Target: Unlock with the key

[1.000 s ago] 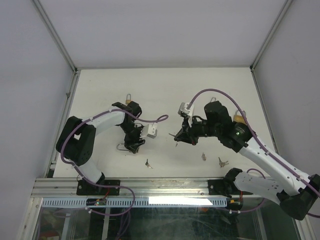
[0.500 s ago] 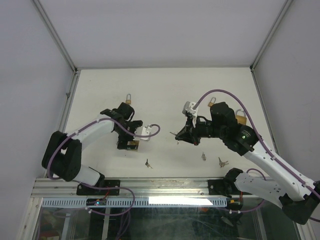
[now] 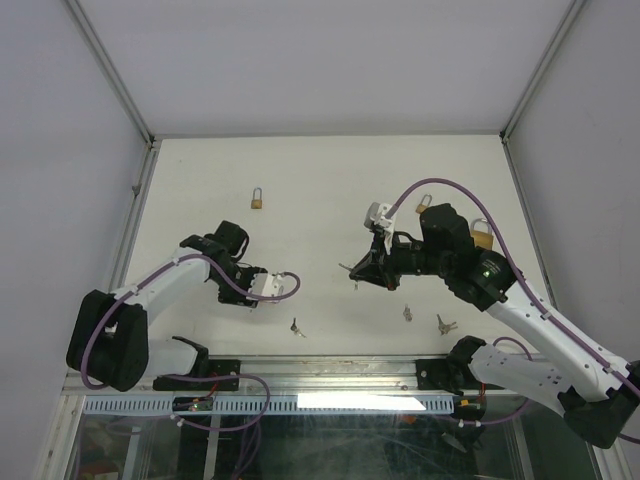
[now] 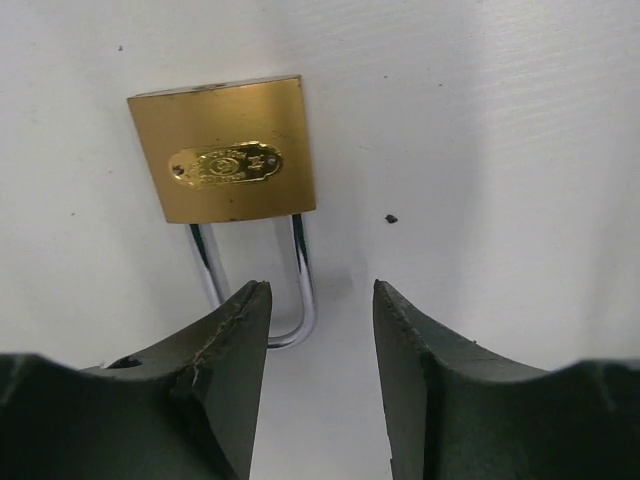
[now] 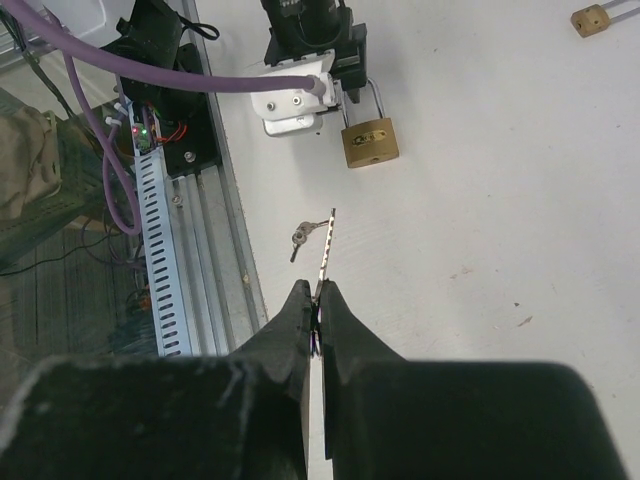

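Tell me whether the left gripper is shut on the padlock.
No. The left gripper is open, its fingers apart by the shackle of the padlock, not clamped on it.

A brass padlock [image 4: 226,162] lies flat, its shackle between the parted fingers [image 4: 228,372].
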Robot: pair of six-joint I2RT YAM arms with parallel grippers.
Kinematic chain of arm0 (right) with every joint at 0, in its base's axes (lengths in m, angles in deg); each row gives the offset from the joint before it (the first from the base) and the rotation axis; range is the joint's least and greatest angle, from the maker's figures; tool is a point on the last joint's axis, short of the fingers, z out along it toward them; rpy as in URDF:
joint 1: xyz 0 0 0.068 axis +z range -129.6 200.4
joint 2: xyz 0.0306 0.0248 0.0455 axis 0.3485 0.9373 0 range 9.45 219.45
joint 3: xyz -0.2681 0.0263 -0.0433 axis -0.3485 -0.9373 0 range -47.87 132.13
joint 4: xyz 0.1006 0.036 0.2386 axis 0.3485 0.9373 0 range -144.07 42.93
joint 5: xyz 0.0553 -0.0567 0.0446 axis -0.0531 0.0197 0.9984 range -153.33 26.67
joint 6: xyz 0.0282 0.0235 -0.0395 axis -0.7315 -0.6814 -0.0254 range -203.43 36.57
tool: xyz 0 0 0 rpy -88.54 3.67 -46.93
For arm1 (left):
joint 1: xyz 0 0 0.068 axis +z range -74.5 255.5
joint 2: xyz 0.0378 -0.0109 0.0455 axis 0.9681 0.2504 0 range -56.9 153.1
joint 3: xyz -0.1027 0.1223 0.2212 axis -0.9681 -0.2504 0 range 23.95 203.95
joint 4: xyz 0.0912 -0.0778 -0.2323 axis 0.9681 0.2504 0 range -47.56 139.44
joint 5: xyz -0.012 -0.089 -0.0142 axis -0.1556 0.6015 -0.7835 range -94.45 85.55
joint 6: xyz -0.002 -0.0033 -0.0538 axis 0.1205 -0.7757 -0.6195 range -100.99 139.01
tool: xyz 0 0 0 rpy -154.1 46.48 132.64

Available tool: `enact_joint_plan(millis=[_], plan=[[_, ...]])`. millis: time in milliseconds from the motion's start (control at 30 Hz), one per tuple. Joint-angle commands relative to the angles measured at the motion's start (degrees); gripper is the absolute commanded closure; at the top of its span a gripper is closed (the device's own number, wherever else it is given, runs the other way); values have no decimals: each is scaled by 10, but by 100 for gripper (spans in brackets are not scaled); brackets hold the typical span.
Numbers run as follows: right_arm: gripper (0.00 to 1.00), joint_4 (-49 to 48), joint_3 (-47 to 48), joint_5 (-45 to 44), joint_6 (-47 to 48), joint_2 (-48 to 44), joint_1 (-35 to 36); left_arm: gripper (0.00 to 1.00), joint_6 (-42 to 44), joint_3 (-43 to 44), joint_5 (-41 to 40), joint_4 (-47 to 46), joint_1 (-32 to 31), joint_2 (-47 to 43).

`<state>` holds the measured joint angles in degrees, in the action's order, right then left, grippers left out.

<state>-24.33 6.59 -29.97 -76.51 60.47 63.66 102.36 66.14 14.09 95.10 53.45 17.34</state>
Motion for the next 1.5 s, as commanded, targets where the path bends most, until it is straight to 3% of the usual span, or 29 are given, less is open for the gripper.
enact_joint_plan(millis=[0, 67, 167, 367, 533, 667, 800, 900, 1000, 1133, 1267, 1333, 1367, 1433, 1467], plan=[[100, -37, 4, 8, -10, -1, 1, 53, 32, -6, 24, -12, 1, 14], [100, -37, 5, 10, -11, -1, 1, 52, -2, -6, 10, -44, 1, 37], [100, -36, 5, 10, -13, -4, 1, 58, 13, -24, -1, -65, 2, 32], [100, -34, 6, 3, -15, -9, 1, 99, -10, -30, 31, -68, -5, 42], [100, -27, 13, -2, -16, -11, 1, 100, -44, 5, 50, -24, -17, 49], [100, -30, 15, 3, -23, -13, 1, 100, -115, 120, 124, 131, -16, 70], [100, -36, 20, 8, -30, -13, 1, 100, -180, 224, 254, 300, -16, 139], [100, -38, 22, 11, -34, -15, 1, 100, -231, 218, 307, 303, -17, 141], [100, -45, 20, 12, -36, -20, 1, 100, -234, 220, 303, 300, -18, 159], [100, -42, 23, 16, -40, -23, 1, 100, -307, 266, 307, 270, -3, 193], [100, -40, 21, 11, -46, -29, 1, 100, -433, 291, 257, 149, -3, 162], [100, -40, 19, 10, -48, -33, 1, 100, -388, 296, 232, 164, -2, 153], [100, -40, 17, 8, -49, -34, 1, 98, -361, 297, 216, 176, -2, 151], [100, -41, 16, 8, -49, -36, 1, 52, -354, 273, 150, 163, -9, 144], [100, -40, 15, 8, -49, -36, 1, 21, -362, 254, 108, 149, -28, 136]])
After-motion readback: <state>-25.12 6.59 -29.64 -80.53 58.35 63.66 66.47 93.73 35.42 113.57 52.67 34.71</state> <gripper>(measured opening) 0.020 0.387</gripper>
